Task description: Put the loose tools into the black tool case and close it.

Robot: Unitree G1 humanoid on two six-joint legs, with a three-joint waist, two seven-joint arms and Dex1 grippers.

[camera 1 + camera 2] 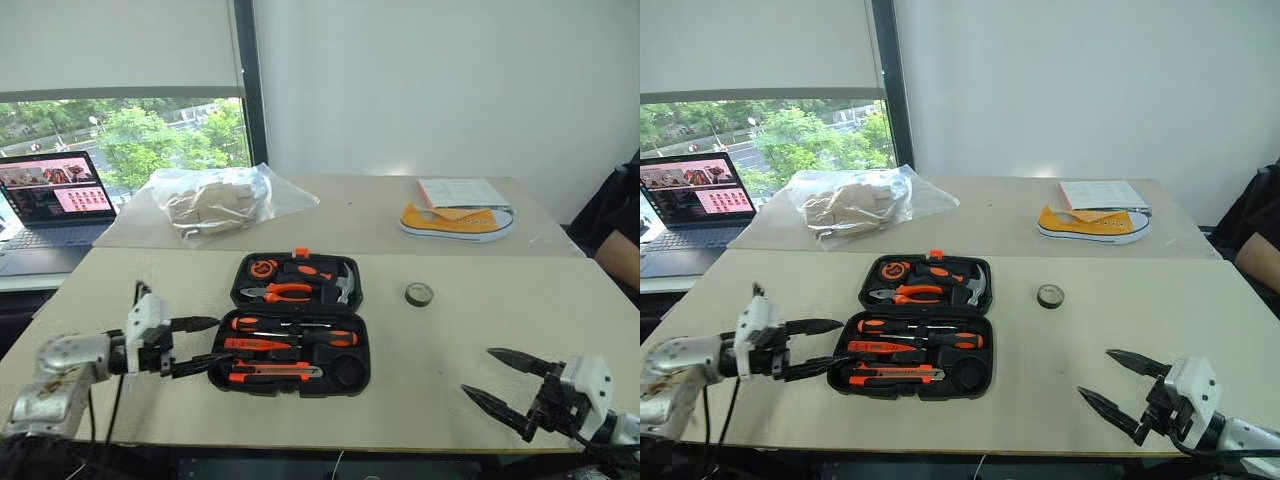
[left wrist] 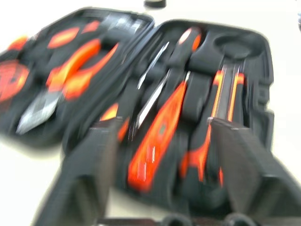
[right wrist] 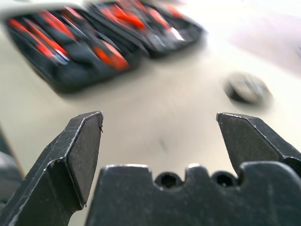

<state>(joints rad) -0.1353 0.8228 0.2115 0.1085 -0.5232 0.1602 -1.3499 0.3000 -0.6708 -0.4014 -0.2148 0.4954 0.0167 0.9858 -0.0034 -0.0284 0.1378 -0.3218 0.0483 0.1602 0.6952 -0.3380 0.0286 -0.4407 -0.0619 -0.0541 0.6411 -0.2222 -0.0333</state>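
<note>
The black tool case (image 1: 357,345) lies open in the middle of the table. Its near half holds two screwdrivers (image 1: 295,325) and a utility knife (image 1: 272,371) in their recesses. Pliers (image 1: 280,292) and a hammer (image 1: 343,283) sit in the far half. A small dark tape roll (image 1: 419,294) lies loose on the table to the right of the case. My left gripper (image 1: 216,342) is open just off the case's left edge, pointing at the near half, with nothing between its fingers. My right gripper (image 1: 478,372) hangs open and empty near the table's front right edge, well short of the tape roll (image 3: 248,88).
A laptop (image 1: 55,200) stands at the far left. A clear plastic bag (image 1: 215,200) lies behind the case. A yellow shoe (image 1: 455,222) and a booklet (image 1: 462,190) sit at the back right. A person's dark sleeve (image 1: 620,225) shows at the right edge.
</note>
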